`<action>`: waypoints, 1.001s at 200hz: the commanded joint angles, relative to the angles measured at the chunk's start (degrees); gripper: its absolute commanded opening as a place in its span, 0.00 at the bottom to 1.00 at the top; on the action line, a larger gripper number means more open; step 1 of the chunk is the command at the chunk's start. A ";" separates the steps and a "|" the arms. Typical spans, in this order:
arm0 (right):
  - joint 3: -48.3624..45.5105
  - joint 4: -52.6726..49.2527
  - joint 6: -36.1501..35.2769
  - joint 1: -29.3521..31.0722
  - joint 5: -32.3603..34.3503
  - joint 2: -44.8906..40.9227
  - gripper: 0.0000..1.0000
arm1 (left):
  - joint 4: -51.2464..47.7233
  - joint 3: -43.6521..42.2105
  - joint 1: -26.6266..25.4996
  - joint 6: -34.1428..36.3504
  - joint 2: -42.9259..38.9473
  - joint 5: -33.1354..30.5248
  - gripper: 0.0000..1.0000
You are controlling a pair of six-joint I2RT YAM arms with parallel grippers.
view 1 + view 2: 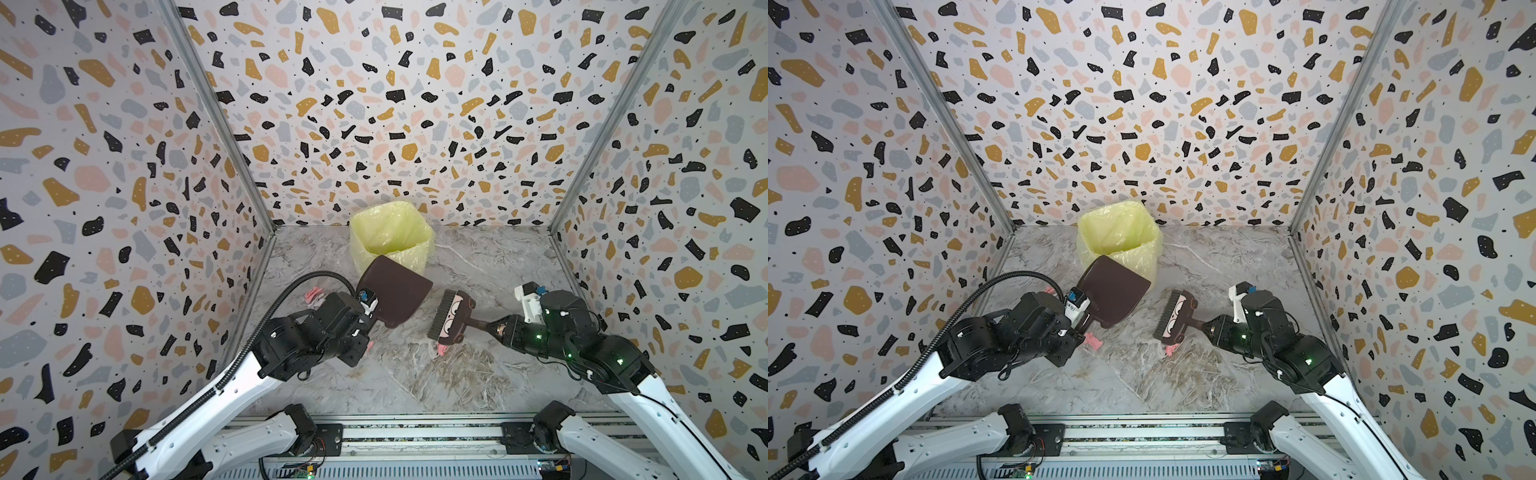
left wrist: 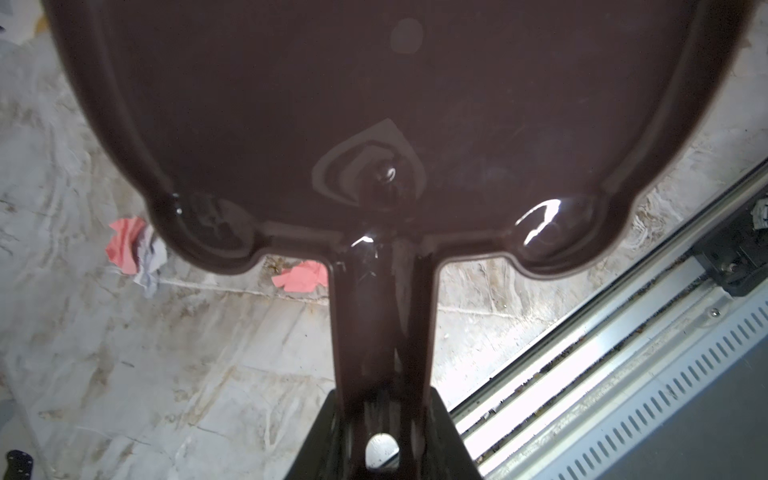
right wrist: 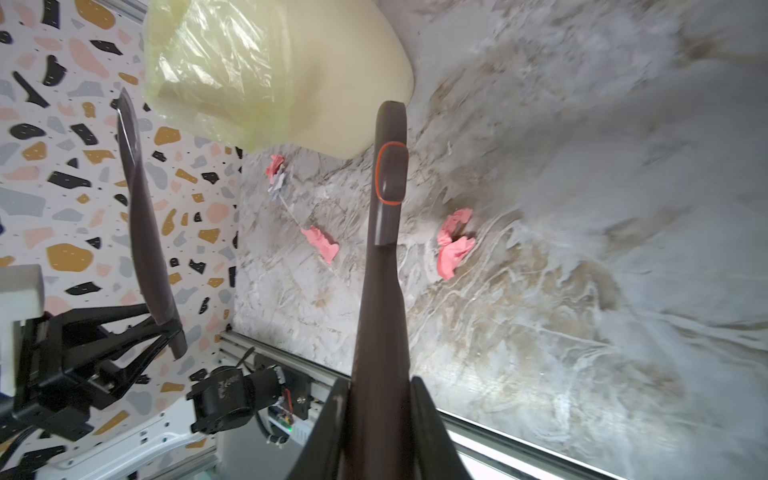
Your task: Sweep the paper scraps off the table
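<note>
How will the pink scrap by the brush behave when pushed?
Probably very light: the pink scrap is small, crumpled thin paper, so the brush should shift it easily. Its raised folds suggest it may tumble or flick sideways rather than slide straight. The table looks smooth, so snagging seems unlikely.

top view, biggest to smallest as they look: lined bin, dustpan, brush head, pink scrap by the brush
1. lined bin and dustpan, too alike to rank (bin partly hidden)
2. brush head
3. pink scrap

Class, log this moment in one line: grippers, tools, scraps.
left gripper: shut on dustpan, raised near bin | right gripper: shut on brush | paper scraps: pink, lying on table
</note>
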 commanded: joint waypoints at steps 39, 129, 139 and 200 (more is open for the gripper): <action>14.71 -14.72 -16.41 -1.69 13.63 11.35 0.00 | 1.70 -7.75 -8.96 -7.37 1.18 2.69 0.00; 24.27 -16.46 -25.03 2.45 21.36 24.90 0.00 | 4.74 -15.93 -15.23 -6.76 10.16 4.69 0.00; 24.94 -17.15 -24.95 4.23 23.02 26.45 0.00 | 5.22 -16.21 -15.44 -6.62 10.70 4.90 0.00; 28.79 -20.71 -24.59 12.85 30.44 34.45 0.00 | 6.71 -17.48 -16.22 -3.96 14.94 5.60 0.00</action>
